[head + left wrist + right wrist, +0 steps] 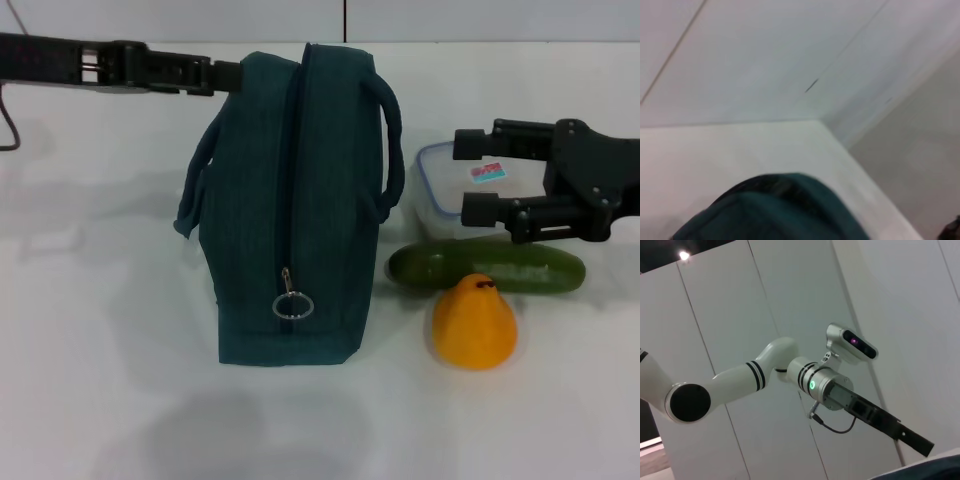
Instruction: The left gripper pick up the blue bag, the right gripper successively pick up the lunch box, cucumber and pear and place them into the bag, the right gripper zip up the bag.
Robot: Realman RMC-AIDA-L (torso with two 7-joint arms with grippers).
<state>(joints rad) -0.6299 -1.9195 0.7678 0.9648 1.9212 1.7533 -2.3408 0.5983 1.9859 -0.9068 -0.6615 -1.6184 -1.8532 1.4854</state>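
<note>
1. Blue bag [290, 210] upright at frame centre, zipper shut, bare table [100, 380] left and below.
2. Lunch box [450, 190], cucumber [485, 268] and pear [474, 322] crowded just right.
3. Right gripper [462, 177] spread wide, level over lunch box, holding nothing.
4. Left gripper [225, 75] reaching horizontally from upper left to bag's top; finger state impossible to tell.
</note>
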